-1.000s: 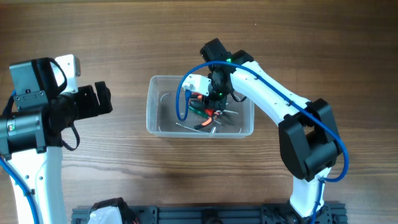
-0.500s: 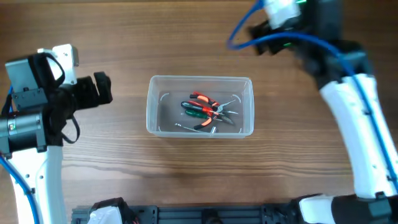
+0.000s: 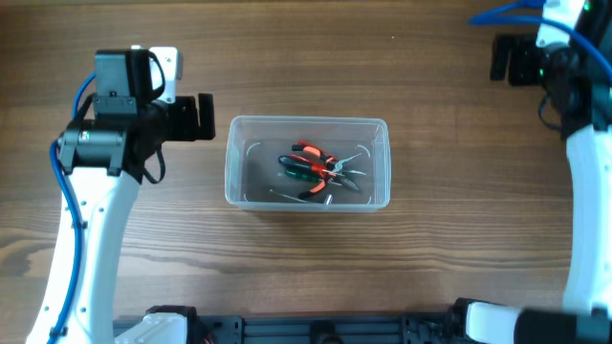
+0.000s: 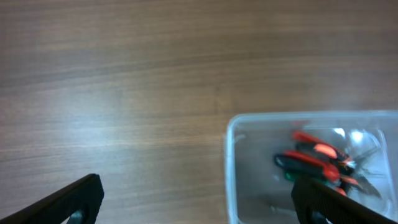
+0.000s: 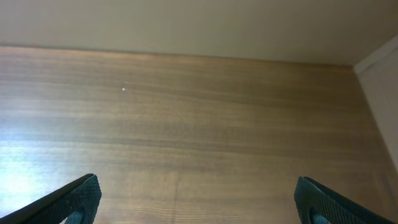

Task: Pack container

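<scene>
The clear plastic container [image 3: 308, 162] sits mid-table and holds several small hand tools [image 3: 316, 170] with red, orange and green handles. In the left wrist view the container [image 4: 231, 163] fills the lower right, its tools [image 4: 317, 160] showing through. My left gripper [image 3: 202, 118] hovers just left of the tub's upper left corner, open and empty; its fingertips [image 4: 81, 198] are left of the tub's left wall. My right gripper [image 3: 504, 59] is far off at the upper right, open, with bare wood between its fingertips [image 5: 74, 199].
A dark rail [image 3: 316, 331] runs along the table's front edge between the arm bases. In the right wrist view a pale wall [image 5: 186, 25] rises behind the table's far edge.
My right arm lifted out of the container, opened, and swung away to the far upper right. My left arm moved right, toward the container's left side.
</scene>
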Controlling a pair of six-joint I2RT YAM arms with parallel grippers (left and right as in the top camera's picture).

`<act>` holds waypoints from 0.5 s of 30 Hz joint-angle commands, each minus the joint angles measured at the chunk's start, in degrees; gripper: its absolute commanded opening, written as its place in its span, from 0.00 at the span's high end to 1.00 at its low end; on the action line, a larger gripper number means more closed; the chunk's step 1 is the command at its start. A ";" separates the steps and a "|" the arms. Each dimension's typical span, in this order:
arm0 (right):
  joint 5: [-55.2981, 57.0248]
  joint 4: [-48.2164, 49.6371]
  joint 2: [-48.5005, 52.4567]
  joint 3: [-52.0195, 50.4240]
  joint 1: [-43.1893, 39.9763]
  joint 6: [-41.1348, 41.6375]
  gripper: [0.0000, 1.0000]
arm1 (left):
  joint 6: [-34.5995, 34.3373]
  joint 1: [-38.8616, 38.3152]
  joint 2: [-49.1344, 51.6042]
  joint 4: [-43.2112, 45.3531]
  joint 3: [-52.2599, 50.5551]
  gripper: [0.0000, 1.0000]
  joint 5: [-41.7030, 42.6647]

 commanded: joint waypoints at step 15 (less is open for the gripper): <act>-5.49 2.29 -55.21 -52.00 4.90 -0.66 0.00 | -12.55 -2.03 -38.60 8.46 -32.94 0.00 -19.41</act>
